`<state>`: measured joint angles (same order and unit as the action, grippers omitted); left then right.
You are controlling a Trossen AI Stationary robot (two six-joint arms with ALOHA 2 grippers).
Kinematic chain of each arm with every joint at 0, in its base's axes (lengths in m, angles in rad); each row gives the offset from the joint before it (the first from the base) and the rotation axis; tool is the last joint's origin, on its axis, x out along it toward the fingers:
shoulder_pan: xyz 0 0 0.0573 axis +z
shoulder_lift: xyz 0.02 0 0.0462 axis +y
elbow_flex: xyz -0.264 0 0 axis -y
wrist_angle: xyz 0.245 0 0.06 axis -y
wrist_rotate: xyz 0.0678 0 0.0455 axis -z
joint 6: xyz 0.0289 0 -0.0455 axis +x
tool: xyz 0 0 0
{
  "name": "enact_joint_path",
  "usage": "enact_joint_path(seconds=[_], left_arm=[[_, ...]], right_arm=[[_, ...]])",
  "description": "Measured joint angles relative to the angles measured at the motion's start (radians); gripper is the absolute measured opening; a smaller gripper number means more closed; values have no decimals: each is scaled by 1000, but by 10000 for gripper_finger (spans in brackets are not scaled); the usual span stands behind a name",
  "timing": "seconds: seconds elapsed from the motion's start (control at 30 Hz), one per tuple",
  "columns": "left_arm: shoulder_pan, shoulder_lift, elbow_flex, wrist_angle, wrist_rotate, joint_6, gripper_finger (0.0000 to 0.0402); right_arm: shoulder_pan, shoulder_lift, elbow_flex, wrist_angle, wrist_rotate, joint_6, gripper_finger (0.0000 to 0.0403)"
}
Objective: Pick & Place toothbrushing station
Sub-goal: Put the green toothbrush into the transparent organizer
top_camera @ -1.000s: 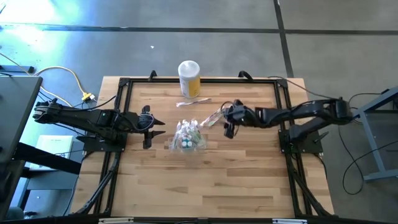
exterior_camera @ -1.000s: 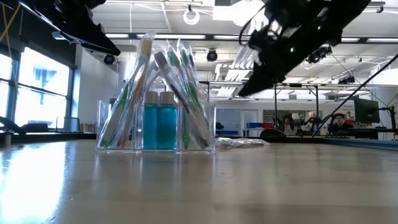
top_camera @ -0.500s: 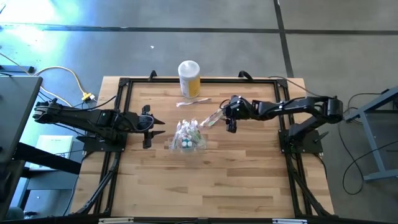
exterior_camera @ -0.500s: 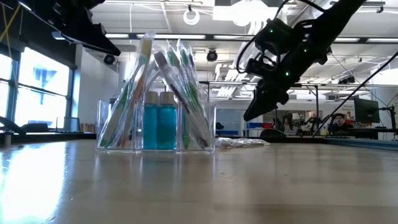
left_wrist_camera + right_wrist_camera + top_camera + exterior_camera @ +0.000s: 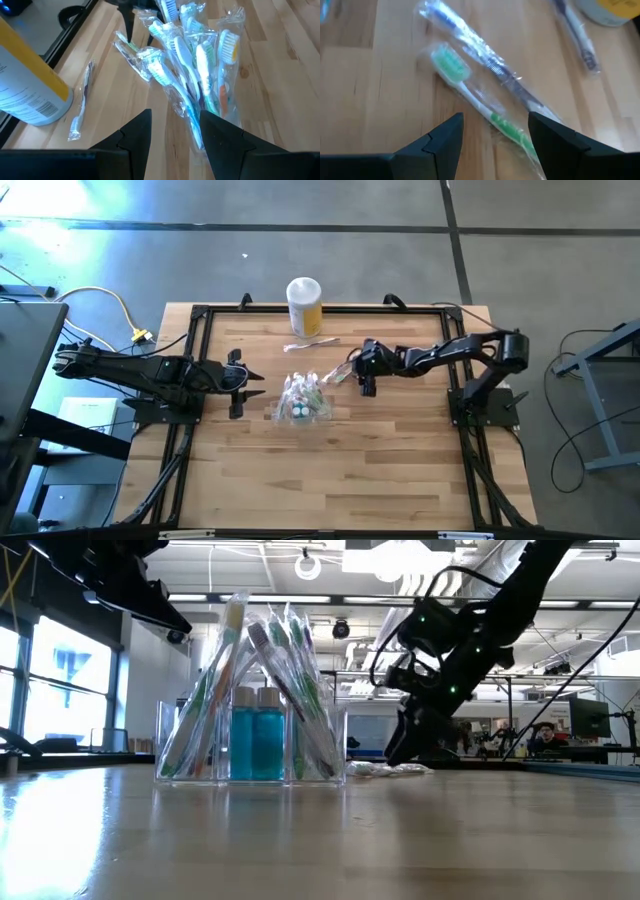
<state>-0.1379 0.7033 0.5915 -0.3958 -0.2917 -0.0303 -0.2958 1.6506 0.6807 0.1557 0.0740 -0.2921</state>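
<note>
i have the right gripper (image 5: 366, 385) open and empty just over the wrapped brushes (image 5: 485, 95) lying near the station (image 5: 302, 402) at mid tabletop (image 5: 380, 470), left gripper (image 5: 240, 392) waiting half open, and slippery wrap could skid from the fingers.

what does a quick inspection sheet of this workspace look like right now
surface: wooden table, black frame around it
job's things: clear container near centre, upright, holding wrapped toothbrushes and two blue bottles
clutter: yellow jar with white lid at far edge; one wrapped toothbrush by it; two wrapped toothbrushes lying under the right gripper
grippers: right gripper open, low over those two brushes, touching nothing seen; left gripper open, waiting left of the container
cables: yellow cable on floor, left of table
surroundings: concrete floor; a person far behind in the low view
</note>
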Motion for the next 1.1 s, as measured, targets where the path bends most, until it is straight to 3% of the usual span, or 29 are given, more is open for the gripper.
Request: enact_joint_path(seconds=[0.17, 0.27, 0.73, 0.9, 1.1], left_arm=[[0, 0, 0, 0, -11, 0, 161], [0, 0, 0, 0, -14, 0, 161], [0, 0, 0, -12, -17, 0, 161], [0, 0, 0, -17, -17, 0, 161], [0, 0, 0, -18, -17, -1, 161]], right_arm=[[-1, 50, 0, 32, 11, -29, 215], [-1, 75, 2, 63, 76, -31, 215], [-20, 121, 41, -23, 39, 62, 210], [-19, 121, 43, -80, 24, 74, 165], [-20, 122, 40, -82, -57, 85, 66]])
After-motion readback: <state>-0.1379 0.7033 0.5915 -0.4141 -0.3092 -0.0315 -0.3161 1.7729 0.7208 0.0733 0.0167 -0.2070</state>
